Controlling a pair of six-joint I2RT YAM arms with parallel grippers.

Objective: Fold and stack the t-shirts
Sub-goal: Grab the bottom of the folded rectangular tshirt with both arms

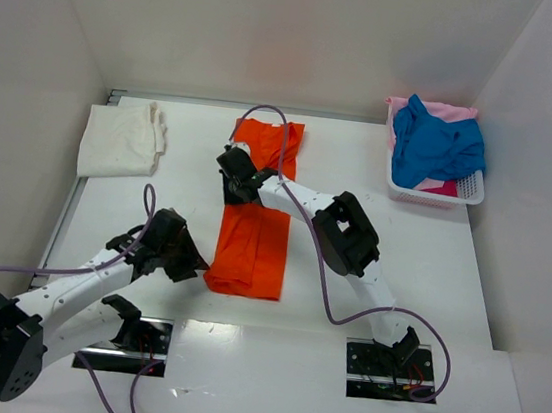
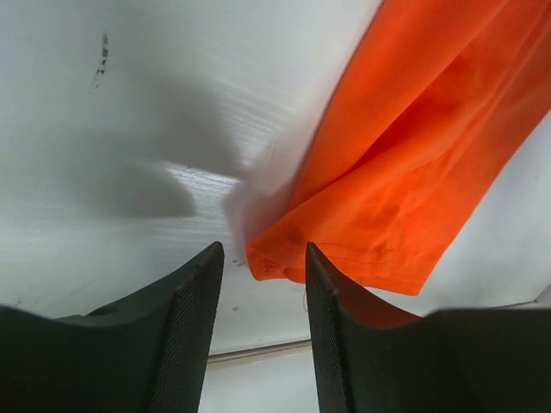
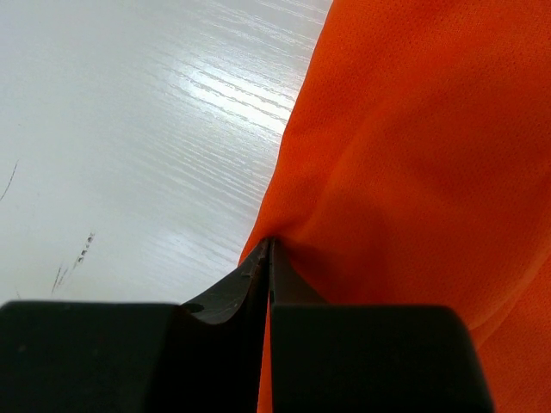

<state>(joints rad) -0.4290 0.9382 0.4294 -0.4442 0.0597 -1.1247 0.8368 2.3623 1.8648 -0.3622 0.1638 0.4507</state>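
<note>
The orange t-shirt [image 1: 252, 234] lies in a long folded strip. The right gripper [image 3: 269, 258] is clenched on its left edge, with cloth pinched tight. The left gripper [image 2: 263, 254] is at the strip's near-left corner. Its jaws are parted with the hem showing in the gap, and it grasps nothing. The cream-white t-shirt [image 1: 121, 140] sits folded, well left of the orange one. Off to the right, the blue t-shirt [image 1: 435, 140] and the pink t-shirt [image 1: 449, 111] are heaped in the basket [image 1: 471, 193].

White lattice plastic basket [image 1: 468, 188] parked at far right corner of white wood-grain table [image 1: 429, 271], close to right wall. Plain white enclosure walls [image 1: 277, 35] on three sides. Small dark scuff marks [image 2: 102, 60] on tabletop.
</note>
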